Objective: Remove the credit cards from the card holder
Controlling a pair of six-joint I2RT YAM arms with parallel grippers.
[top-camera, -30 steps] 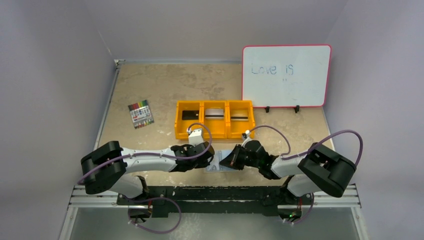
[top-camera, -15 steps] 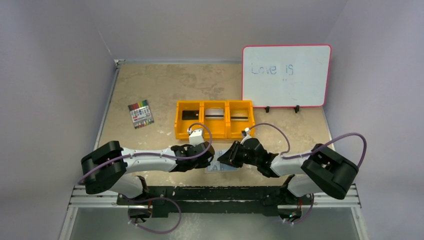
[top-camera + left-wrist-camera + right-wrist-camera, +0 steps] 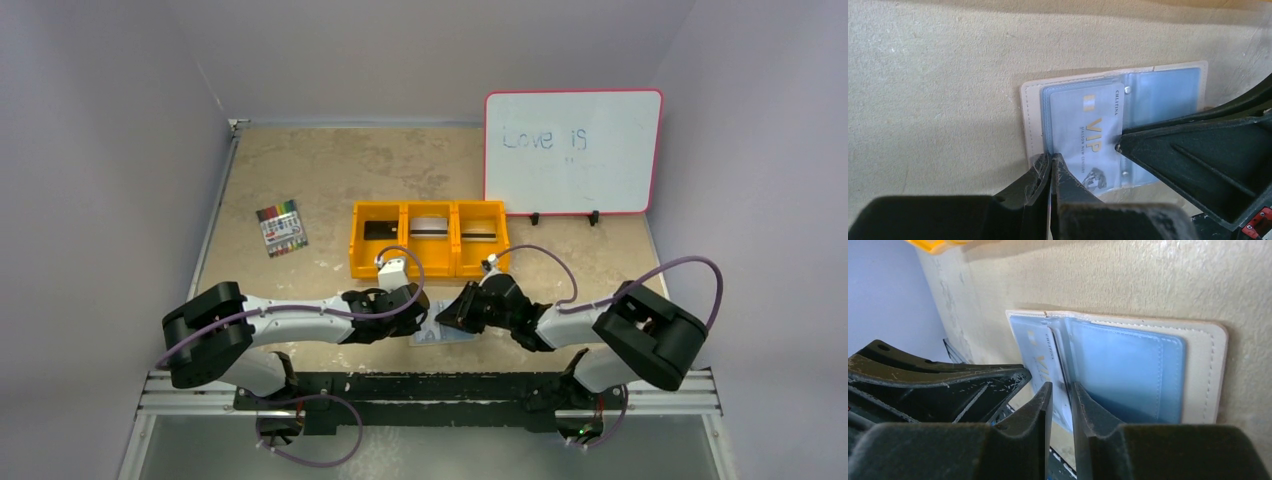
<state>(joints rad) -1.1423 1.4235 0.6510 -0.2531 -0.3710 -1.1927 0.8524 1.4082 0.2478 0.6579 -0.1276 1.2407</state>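
Sliding VIP card (image 3: 1083, 135) from card holder (image 3: 1030, 120): left end effector (image 3: 1052, 161), pinched shut, anchors lower-left edge; right end effector (image 3: 1060, 387), narrowly apart, should grip card.

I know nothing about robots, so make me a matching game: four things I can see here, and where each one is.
Things:
1. card holder
2. tray
3. markers
4. whiteboard

Places:
A. standing upright, far right
B. lying open at the near edge
C. just behind the card holder
D. left of the tray

Pairs: 1-B, 2-C, 3-D, 4-A
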